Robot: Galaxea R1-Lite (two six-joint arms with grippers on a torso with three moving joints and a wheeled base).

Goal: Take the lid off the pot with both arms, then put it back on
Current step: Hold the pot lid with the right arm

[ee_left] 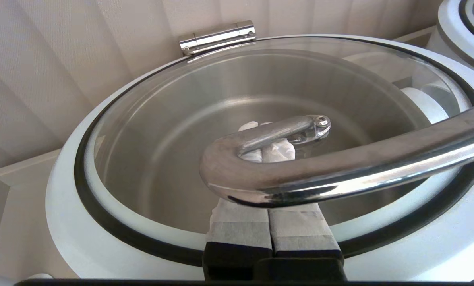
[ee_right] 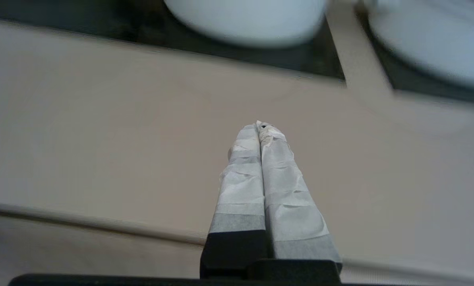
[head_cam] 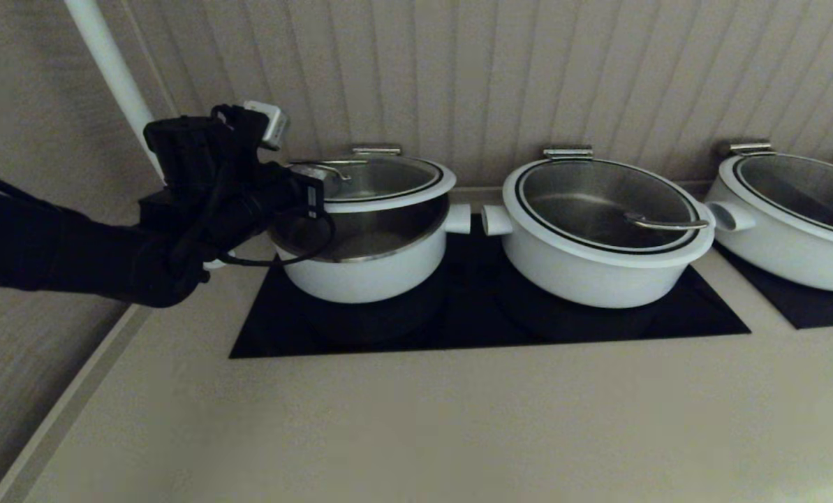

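The lid [head_cam: 381, 183] is held tilted up off the pot [head_cam: 364, 262] by the left claw [ee_left: 266, 153], pressed together under its handle [ee_left: 300, 167], while the right claw [ee_right: 260, 129], also together, is kept over the bench [ee_right: 101, 139]; replacing remains.

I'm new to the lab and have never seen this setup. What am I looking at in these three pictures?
A two-armed robot is working at a counter. The wide picture comes from its head camera; the other two come from cameras on its wrists.

Three white pots stand on black mats. The left gripper, fingers shut, is hooked under the wire handle of the lid and holds its front edge raised above the pot; the back stays at the steel hinge.

The right gripper appears only in its own wrist picture, shut and empty above bare counter, near the middle pot and right pot.
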